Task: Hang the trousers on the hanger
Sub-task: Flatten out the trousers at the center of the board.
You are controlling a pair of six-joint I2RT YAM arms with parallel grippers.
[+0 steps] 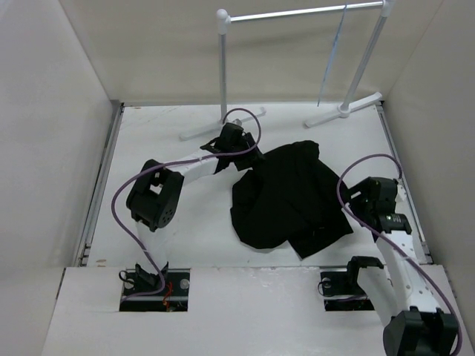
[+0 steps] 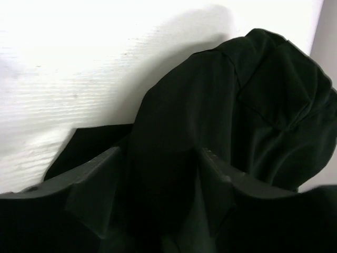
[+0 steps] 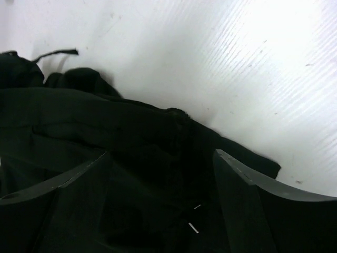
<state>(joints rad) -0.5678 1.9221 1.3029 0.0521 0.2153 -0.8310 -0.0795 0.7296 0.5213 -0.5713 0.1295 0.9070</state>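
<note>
From above: finding the trousers (image 1: 286, 196) lying crumpled on the table (image 1: 163, 126) in front of the garment rack (image 1: 297, 15), well apart from the hanger (image 1: 333, 52) dangling from the rack's bar; locating the left gripper (image 1: 252, 162) at the heap's rack-side edge and the right gripper (image 1: 353, 208) at its right-hand edge. From the left wrist: seeing fingers (image 2: 95, 190) standing part-way apart with a fold of trousers between, unable to tell whether clamping. From the right wrist: seeing fingers (image 3: 79, 184) spread wide over the cloth's edge, pinching nothing. Judging the task as barely beginning: nothing hung yet, with lifting the cloth and draping it over the hanger left to do.
</note>
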